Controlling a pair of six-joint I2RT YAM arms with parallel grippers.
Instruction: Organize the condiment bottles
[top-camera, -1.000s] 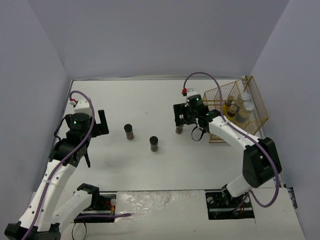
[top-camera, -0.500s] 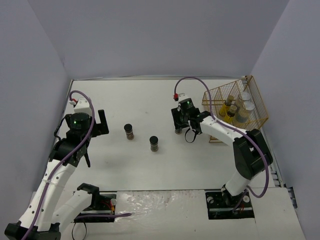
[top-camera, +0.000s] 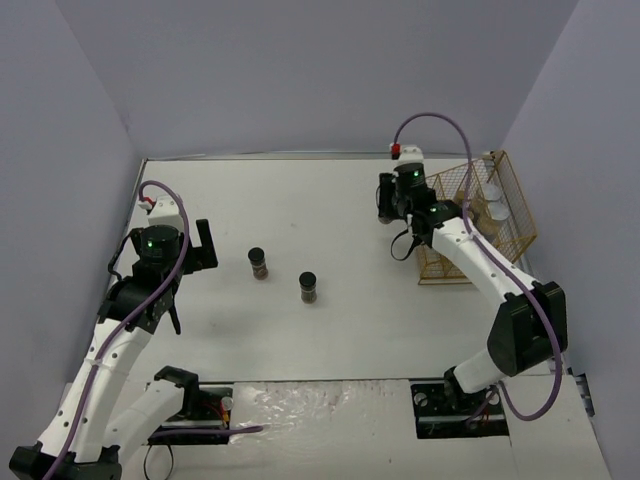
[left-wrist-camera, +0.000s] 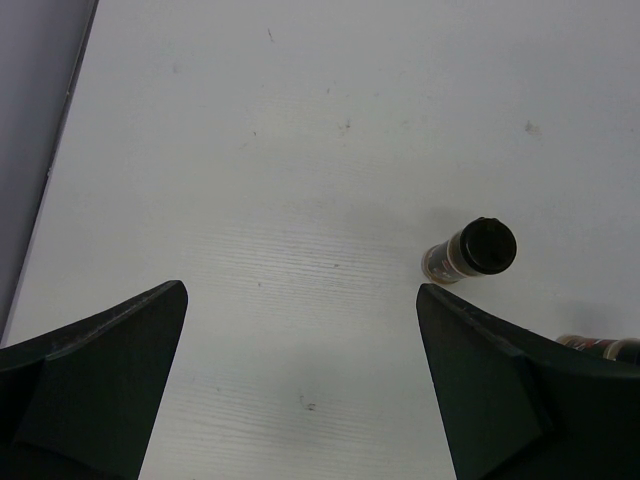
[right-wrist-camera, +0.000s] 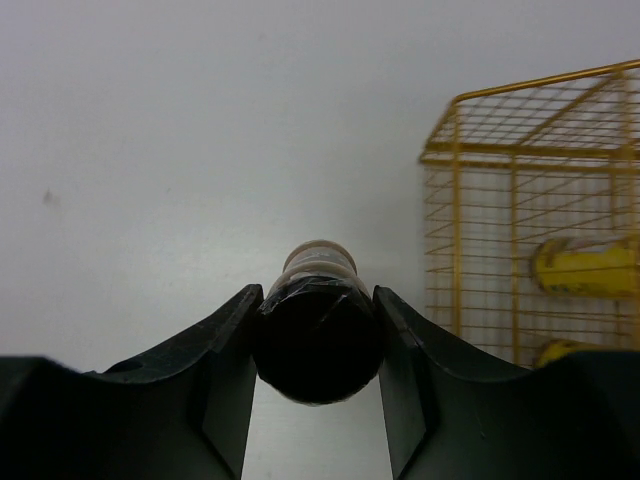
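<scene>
Since a second ago, my right tool (top-camera: 386, 205) has climbed from the middle of the overhead view toward its upper right. The held jar (right-wrist-camera: 318, 345), which stood on the worktop (top-camera: 300, 190) beneath it, has gone along. That tool is narrowed onto it: in the right wrist view both fingers (right-wrist-camera: 225, 350) press the sides of the black cap, with the pale neck showing just beyond. Whether its base is clear of the worktop I cannot tell. It sits just beside the upper-left corner of the yellow wire basket (top-camera: 440, 272), outside the wires. Through the mesh I see a yellow-filled jar (right-wrist-camera: 585, 268) and a second yellow jar (right-wrist-camera: 560, 350) below it at the frame's lower right. Overhead, a silver-lidded jar (top-camera: 491, 192) shows in the basket's upper right. My left arm has not shifted, and my left tool (left-wrist-camera: 300, 300) stands wide with nothing between its fingers, over the left part of the worktop. Left of centre overhead, well apart from the basket, the upper dark jar (top-camera: 259, 263) and the lower dark jar (top-camera: 309, 287) stand upright near each other, both black-capped.
</scene>
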